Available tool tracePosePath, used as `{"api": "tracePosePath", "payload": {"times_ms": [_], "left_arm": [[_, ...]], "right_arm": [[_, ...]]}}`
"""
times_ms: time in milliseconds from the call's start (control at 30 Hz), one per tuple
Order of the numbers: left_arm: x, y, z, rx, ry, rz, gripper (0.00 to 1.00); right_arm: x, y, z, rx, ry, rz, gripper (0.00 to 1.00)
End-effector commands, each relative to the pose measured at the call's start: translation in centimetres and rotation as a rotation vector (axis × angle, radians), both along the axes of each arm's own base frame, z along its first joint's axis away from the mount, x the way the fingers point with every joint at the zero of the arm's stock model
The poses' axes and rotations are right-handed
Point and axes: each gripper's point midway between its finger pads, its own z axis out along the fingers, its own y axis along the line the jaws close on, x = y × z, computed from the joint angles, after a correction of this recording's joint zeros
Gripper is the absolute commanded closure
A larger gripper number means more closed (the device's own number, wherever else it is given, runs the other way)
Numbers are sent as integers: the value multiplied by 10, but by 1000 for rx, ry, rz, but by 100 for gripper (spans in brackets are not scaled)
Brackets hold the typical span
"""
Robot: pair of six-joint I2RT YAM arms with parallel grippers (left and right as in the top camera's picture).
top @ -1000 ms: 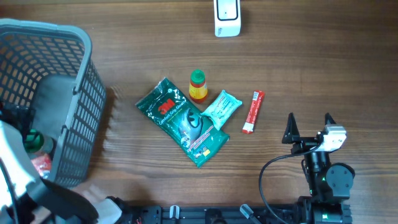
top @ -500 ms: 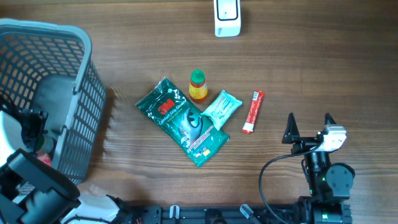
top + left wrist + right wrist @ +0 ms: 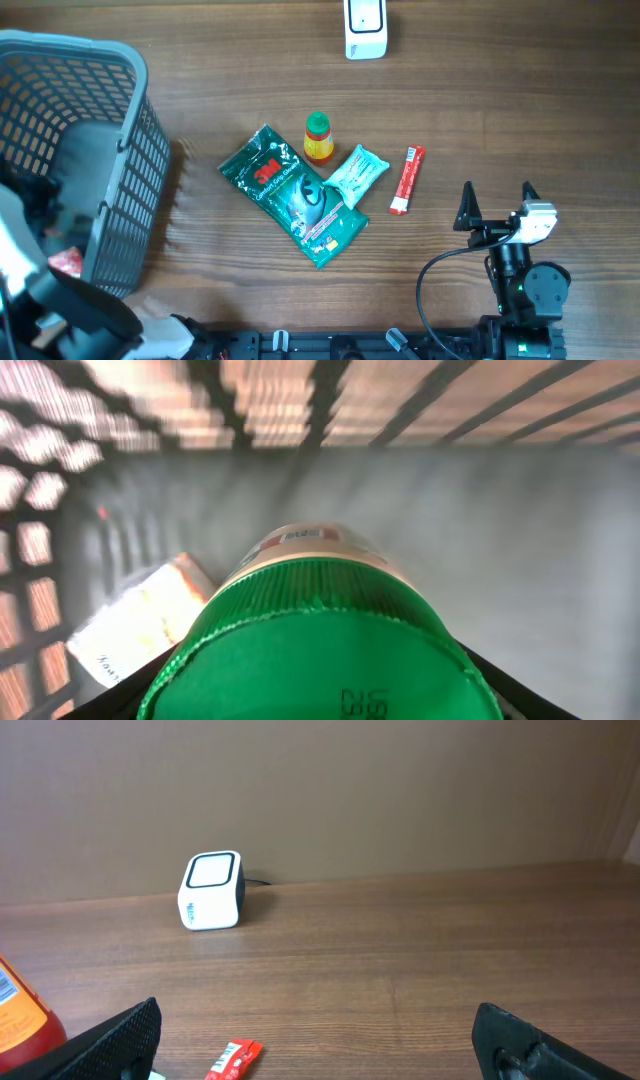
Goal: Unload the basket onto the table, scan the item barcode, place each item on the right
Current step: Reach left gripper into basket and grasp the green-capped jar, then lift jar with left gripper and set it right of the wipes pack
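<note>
In the left wrist view a bottle with a wide green cap (image 3: pixel 320 650) fills the space between my left gripper's (image 3: pixel 320 695) jaws. The black fingers (image 3: pixel 505 685) press against both sides of the cap. This happens inside the grey basket (image 3: pixel 120 120). From overhead the left gripper (image 3: pixel 45 215) is a dark blur low in the basket. The white barcode scanner (image 3: pixel 365 30) stands at the table's far edge and also shows as the scanner (image 3: pixel 212 891) in the right wrist view. My right gripper (image 3: pixel 497 205) rests open near the front right, holding nothing.
A pale packet (image 3: pixel 140 620) lies on the basket floor beside the bottle. On the table lie a green 3M pouch (image 3: pixel 290 195), a small orange bottle (image 3: pixel 318 138), a teal packet (image 3: pixel 357 175) and a red stick pack (image 3: pixel 407 180).
The left gripper has stayed at about the same height in the basket and its jaws have closed in around the green-capped bottle. The right arm and the items on the table have not moved.
</note>
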Motion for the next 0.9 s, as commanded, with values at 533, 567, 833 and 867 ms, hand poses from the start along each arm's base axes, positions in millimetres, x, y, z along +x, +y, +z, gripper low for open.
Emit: {"api": "tracePosePath", "payload": {"times_ms": [533, 567, 833, 867], "left_arm": [[37, -284, 284, -38, -927, -875, 32], [34, -306, 278, -84, -908, -943, 32], [30, -416, 204, -293, -584, -1255, 37], [34, -430, 190, -294, -530, -1261, 37]], "right_arm": [[0, 0, 1, -6, -4, -3, 0], [0, 0, 1, -6, -4, -3, 0], [0, 0, 1, -6, -4, -3, 0], [0, 0, 1, -6, -4, -3, 0]]}}
